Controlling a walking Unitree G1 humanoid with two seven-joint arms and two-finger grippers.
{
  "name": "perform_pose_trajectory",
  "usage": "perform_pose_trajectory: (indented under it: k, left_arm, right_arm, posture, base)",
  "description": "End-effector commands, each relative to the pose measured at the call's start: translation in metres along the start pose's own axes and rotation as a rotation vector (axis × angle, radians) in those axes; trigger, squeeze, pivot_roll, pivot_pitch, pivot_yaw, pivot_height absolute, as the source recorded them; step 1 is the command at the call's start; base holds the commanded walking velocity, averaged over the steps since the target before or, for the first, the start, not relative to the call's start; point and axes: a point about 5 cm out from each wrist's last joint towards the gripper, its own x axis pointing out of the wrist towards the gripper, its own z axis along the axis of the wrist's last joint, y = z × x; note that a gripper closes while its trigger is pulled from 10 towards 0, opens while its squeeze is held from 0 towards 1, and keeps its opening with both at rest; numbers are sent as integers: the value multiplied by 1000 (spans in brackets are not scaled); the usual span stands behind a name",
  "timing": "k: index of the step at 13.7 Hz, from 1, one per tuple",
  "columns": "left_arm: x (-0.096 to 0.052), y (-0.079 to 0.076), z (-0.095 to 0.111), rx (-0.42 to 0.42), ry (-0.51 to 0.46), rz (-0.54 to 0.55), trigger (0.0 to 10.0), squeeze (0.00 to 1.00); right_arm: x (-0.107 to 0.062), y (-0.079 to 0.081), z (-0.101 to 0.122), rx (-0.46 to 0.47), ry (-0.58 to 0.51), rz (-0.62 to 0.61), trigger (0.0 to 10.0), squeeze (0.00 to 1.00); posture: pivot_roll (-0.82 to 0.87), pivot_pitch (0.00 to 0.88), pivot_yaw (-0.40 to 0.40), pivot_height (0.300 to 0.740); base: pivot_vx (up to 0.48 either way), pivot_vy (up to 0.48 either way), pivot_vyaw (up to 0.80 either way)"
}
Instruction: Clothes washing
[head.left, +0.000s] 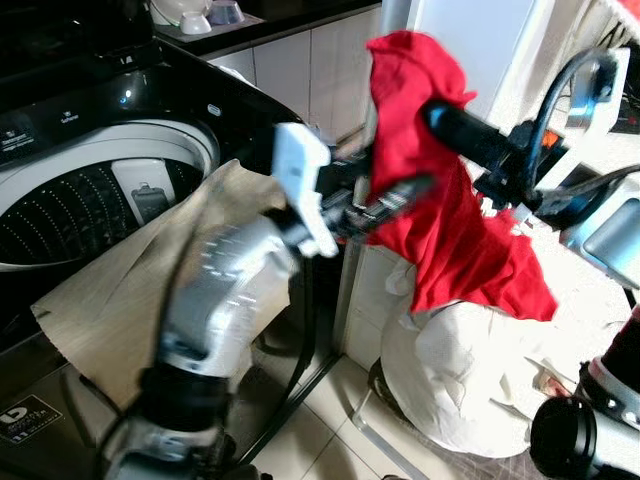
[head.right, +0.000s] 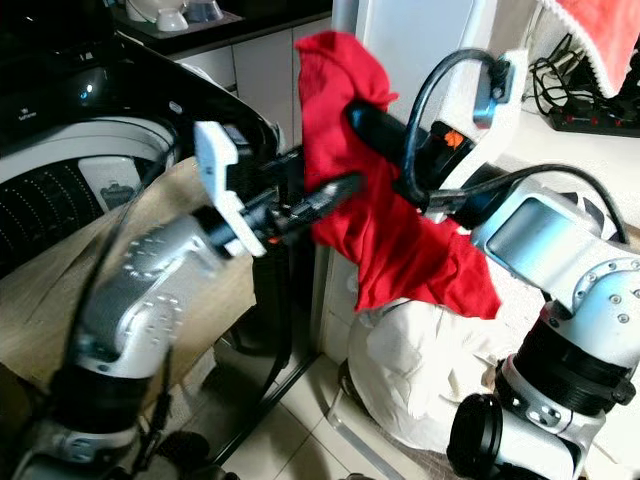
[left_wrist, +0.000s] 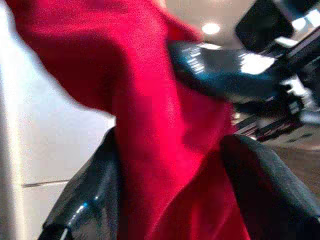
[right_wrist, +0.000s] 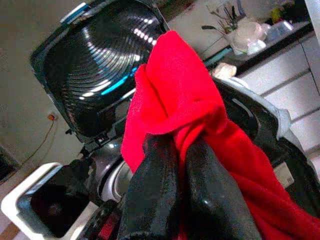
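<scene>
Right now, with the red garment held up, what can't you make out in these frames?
- Washer drum: its bottom is hidden by the beige cloth and the left arm.
- Left gripper: blurred; whether its fingers pinch the red garment is unclear.
- White laundry heap: its upper part sits behind the garment.
- Right gripper: fingertips buried in red folds.

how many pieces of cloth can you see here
4: a red cloth pinched in the right claw, a beige cloth draped over the washer's front edge, a white cloth heaped on the floor, a coral-pink cloth with white trim at the top right. More may be hidden.
</scene>
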Motion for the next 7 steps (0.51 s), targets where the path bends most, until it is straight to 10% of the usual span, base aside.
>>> perform_pose_trajectory:
  k: [1,3,7]
  left_arm:
    - [4,-8,-1,-9,9,-45,10000,0]
    - [3,-4,-4,-18,12,-18,0,0]
    - [-1,3,-2,-14,11,2,0,0]
  right_arm:
    - [0,5,1,-10,-11,18,0,0]
    - [0,5,1,-8,-6,14,0,0]
    - [0,5,-1,-15,7,7,0,0]
  posture:
    - [-116,0,-4,740]
    - [-117,0,-3,740]
    - [-113,0,-3,740]
  base:
    - [0,0,0]
    - [0,0,0]
    - [0,0,0]
